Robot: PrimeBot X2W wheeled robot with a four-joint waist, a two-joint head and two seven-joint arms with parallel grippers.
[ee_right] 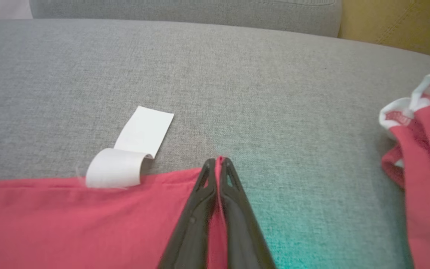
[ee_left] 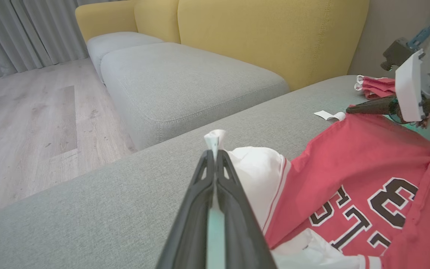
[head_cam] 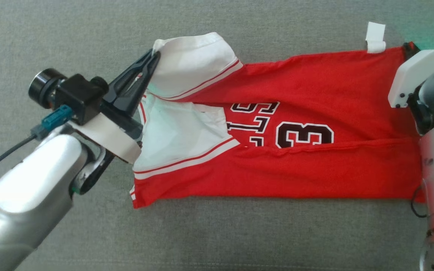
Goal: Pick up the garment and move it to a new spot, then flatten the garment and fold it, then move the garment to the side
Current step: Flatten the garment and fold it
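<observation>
- Jersey (head_cam: 315, 94), red with white sleeves and black, white-edged lettering and numerals, lies spread across the grey sofa seat (head_cam: 239, 233). Its near long edge is folded up over the print and covers the lower part of the numerals.
- Left gripper (head_cam: 155, 56) has its jaws clamped on the edge of the white sleeve (head_cam: 190, 64) at the jersey's far left corner. A pinch of white cloth pokes out past the tips, and the sleeve bulges upward.
- Right gripper (ee_right: 218, 160) has its jaws pressed together on the far right corner of the red cloth, low at the seat.
- White label (ee_right: 133, 149), curled at one end, lies at the jersey's far edge near the right gripper.
- Second red-and-white garment (ee_right: 424, 149) lies bunched farther along the seat, apart from the jersey.
- Grey cushion (ee_left: 185, 86), yellow backrests (ee_left: 274, 33), wooden floor (ee_left: 32, 123) and grey curtains (ee_left: 13, 37) lie beyond.
</observation>
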